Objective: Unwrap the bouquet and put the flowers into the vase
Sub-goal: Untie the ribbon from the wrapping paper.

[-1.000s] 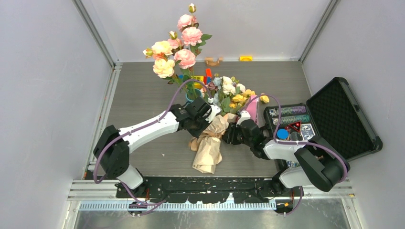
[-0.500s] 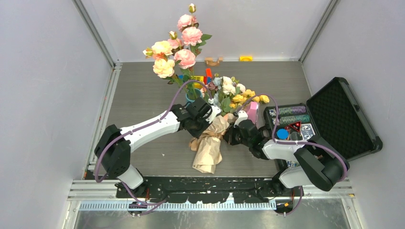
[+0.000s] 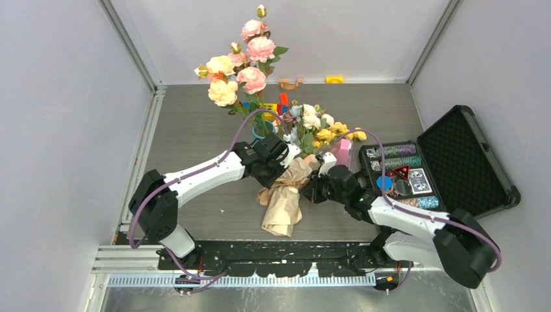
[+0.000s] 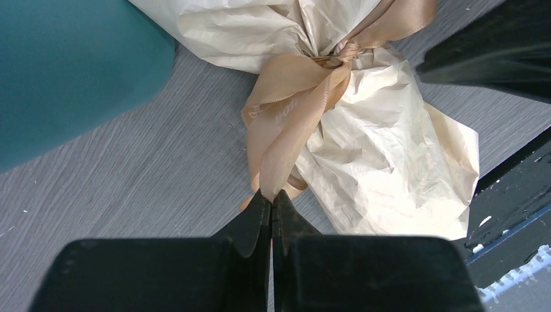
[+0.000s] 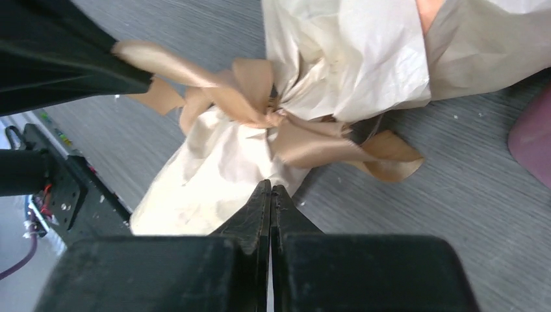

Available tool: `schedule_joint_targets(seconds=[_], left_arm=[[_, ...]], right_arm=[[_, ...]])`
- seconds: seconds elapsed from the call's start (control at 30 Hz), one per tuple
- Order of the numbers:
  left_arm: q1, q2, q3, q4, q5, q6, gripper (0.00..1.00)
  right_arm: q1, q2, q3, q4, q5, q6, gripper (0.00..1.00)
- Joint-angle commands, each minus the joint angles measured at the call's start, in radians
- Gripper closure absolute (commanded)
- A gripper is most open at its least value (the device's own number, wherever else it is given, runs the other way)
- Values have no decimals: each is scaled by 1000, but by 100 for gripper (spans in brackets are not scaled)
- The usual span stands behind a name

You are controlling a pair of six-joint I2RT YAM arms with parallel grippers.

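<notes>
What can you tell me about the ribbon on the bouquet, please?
The ribbon is tan and satiny with faint lettering, tied in a bow around the pinched neck of the crinkled cream paper. The knot is not yet undone. One tail runs to the left hand, shut on its end. A loop rests on the grey table. The shut right hand sits beside the bow; whether it grips ribbon is unclear.
</notes>
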Motion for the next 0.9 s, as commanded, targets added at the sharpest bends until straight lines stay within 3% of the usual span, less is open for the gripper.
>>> schedule_joint_targets(seconds=[0.0, 0.13, 0.2, 0.53, 0.73, 0.87], left_arm=[[4, -10, 37, -9, -3, -5, 100], [4, -17, 35, -9, -37, -4, 100], [4, -21, 34, -8, -41, -4, 100], [5, -15, 32, -7, -37, -4, 100], [4, -7, 34, -6, -30, -7, 100], [4, 0, 37, -7, -24, -8, 100]], right_arm=[[19, -123, 60, -129, 57, 27, 96], [20, -163, 123, -221, 154, 13, 70], [14, -145, 155, -268, 196, -10, 62], [-84, 41, 201, -194, 38, -105, 40], [-104, 73, 201, -154, -34, -125, 42], [-105, 91, 199, -141, -122, -121, 58]])
